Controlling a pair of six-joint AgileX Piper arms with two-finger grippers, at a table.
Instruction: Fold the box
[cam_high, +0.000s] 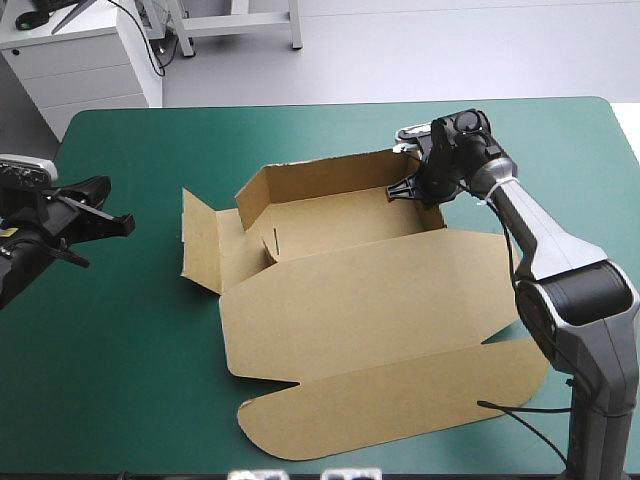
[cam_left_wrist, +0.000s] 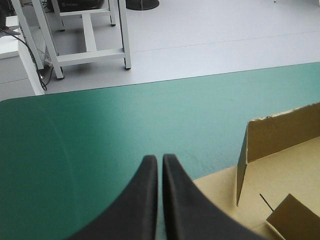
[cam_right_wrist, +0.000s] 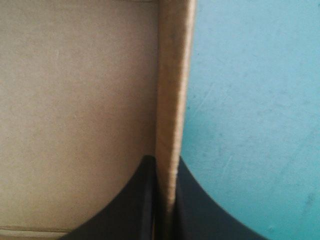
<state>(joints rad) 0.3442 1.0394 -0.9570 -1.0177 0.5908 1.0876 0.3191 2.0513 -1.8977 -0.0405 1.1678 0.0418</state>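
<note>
High view: brown box central on counter, back wall up, lid flat toward near edge; left end effector well apart.
Left wrist: clenched on nothing, box just beside.
Right wrist: right end effector pinching box wall edge.

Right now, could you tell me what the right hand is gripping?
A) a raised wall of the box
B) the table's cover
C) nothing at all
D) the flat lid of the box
A: the right hand is shut on a raised wall of the box, with the wall's edge pinched in it in the right wrist view.
</note>
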